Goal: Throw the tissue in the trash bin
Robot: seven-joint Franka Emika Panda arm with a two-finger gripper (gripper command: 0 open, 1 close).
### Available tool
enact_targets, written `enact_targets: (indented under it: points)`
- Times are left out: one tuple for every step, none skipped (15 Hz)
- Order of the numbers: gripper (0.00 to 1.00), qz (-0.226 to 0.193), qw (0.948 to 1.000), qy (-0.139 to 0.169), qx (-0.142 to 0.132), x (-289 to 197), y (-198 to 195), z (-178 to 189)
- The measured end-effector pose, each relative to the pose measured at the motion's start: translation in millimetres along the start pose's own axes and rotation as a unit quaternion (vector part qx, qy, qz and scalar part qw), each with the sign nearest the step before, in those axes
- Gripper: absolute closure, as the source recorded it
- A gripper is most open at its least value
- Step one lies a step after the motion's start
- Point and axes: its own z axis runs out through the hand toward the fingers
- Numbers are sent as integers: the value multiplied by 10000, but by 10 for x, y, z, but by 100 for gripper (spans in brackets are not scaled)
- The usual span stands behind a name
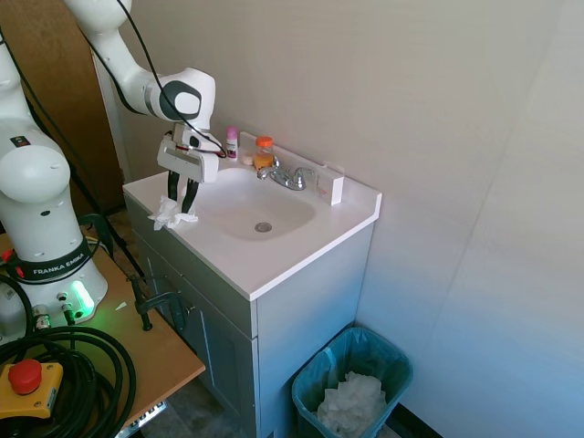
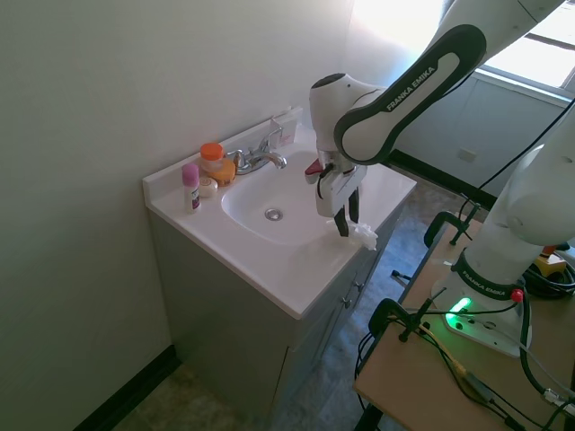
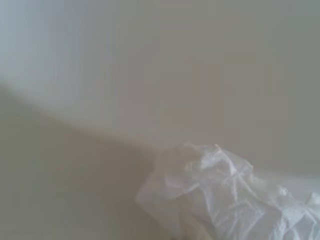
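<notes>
The jaws (image 1: 184,203) sit open around the tissue (image 1: 172,215) at the counter (image 1: 274,265) edge beside the sink basin (image 1: 260,210). The wrist view shows the tissue (image 3: 230,200) cut off and blurred. "FRANKA EMIKA" reads along the arm (image 2: 418,76). On the floor, the trash bin (image 1: 310,388) holds crumpled paper (image 1: 351,401); the far bottles' labels are unreadable.

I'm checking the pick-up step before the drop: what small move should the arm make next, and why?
Probably close the fingers on the tissue and lift straight up. The gripper stands at the tissue on the counter edge beside the sink, fingers seemingly around it. The trash bin sits on the floor past the cabinet's far end.
</notes>
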Motion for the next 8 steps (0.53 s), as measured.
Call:
enact_targets:
  points:
    - [100,4,10000,3,9,2,0,-2]
    - [100,9,10000,5,21,5,0,-6]
    - [100,3,10000,8,30,5,0,-12]
    - [100,-7,10000,9,37,10,4,-15]
    - [100,-14,10000,12,45,14,9,-21]
    - [100,-16,10000,13,65,23,18,-34]
    - [100,-17,10000,23,92,31,27,-54]
    - [100,-9,9999,26,121,45,47,-79]
